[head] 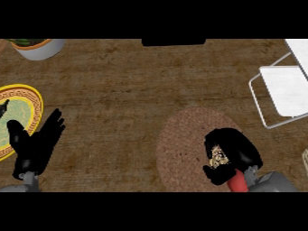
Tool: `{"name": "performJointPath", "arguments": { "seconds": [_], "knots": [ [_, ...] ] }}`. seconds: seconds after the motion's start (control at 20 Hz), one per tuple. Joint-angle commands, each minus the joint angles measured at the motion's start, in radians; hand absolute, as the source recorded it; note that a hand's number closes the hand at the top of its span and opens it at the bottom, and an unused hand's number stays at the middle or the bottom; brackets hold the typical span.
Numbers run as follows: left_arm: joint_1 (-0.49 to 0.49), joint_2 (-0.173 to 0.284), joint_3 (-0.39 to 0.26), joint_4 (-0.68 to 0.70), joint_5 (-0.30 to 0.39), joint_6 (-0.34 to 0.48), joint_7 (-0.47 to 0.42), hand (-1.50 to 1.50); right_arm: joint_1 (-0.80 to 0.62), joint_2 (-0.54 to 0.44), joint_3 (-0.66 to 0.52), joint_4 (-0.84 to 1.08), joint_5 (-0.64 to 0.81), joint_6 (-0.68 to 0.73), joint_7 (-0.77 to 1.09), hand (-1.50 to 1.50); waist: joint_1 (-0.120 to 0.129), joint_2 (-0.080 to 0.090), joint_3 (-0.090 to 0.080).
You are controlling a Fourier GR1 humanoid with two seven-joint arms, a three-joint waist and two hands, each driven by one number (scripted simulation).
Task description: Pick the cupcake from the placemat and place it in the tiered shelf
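Black right robot hand (231, 153) curled round cupcake (217, 159) on woven placemat (183, 149), left robot hand (35, 144) open

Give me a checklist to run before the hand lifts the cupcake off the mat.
1. Right hand curled round the cupcake: ok.
2. Cupcake over the round mat: ok.
3. Cupcake already off the mat's surface: cannot tell.
4. White shelf in view, upper right, its lower tier bare: ok.
5. Counter between mat and shelf free of things: ok.
6. Left hand open, resting by the yellow plate, out of the way: ok.
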Motion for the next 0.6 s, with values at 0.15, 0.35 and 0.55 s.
{"name": "performJointPath", "arguments": {
  "seconds": [0.15, 0.35, 0.55],
  "knots": [
    [0.042, 0.005, 0.02, 0.05, 0.005, -0.013, -0.017, 0.0, 0.234, -0.271, -0.247, -0.372, -0.181, -0.006, -0.191, 1.5, -0.027, 0.002, -0.008],
    [0.062, 0.021, 0.018, -0.014, 0.02, -0.035, 0.01, 0.0, 0.318, -0.32, -0.418, -0.581, -0.272, -0.024, -0.168, 1.5, -0.014, 0.001, -0.008],
    [0.035, 0.031, 0.037, -0.005, 0.013, -0.009, 0.036, 0.0, 0.37, -0.356, -0.633, -0.773, -0.397, -0.013, -0.079, 1.5, -0.033, -0.001, -0.008]
  ]
}}
